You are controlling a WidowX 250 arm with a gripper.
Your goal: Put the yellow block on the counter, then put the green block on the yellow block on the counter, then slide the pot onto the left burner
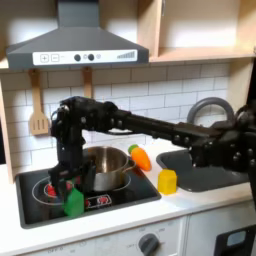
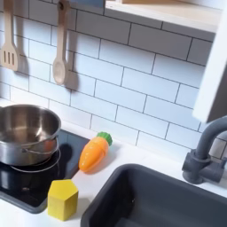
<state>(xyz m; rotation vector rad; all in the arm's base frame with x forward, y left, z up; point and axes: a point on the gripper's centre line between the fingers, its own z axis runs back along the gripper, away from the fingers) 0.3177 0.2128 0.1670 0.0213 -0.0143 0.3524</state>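
The green block (image 1: 73, 203) stands on the front of the black cooktop, before the pot (image 1: 101, 167). My gripper (image 1: 67, 186) hangs straight down over the green block's top, and its fingers are too dark to tell open from shut. In both exterior views the yellow block (image 1: 167, 181) (image 2: 62, 199) stands on the off-white counter (image 1: 150, 215) between cooktop and sink. The steel pot (image 2: 24, 133) sits on the cooktop's right half in the first exterior view. The left burner (image 1: 40, 187) shows red rings, partly behind my gripper.
An orange carrot toy (image 1: 141, 157) (image 2: 93, 152) lies behind the yellow block, next to the pot. The dark sink (image 1: 205, 168) (image 2: 160, 199) and its faucet (image 1: 206, 108) (image 2: 209, 152) are at the right of both exterior views. Wooden utensils (image 2: 59, 49) hang on the tiled wall.
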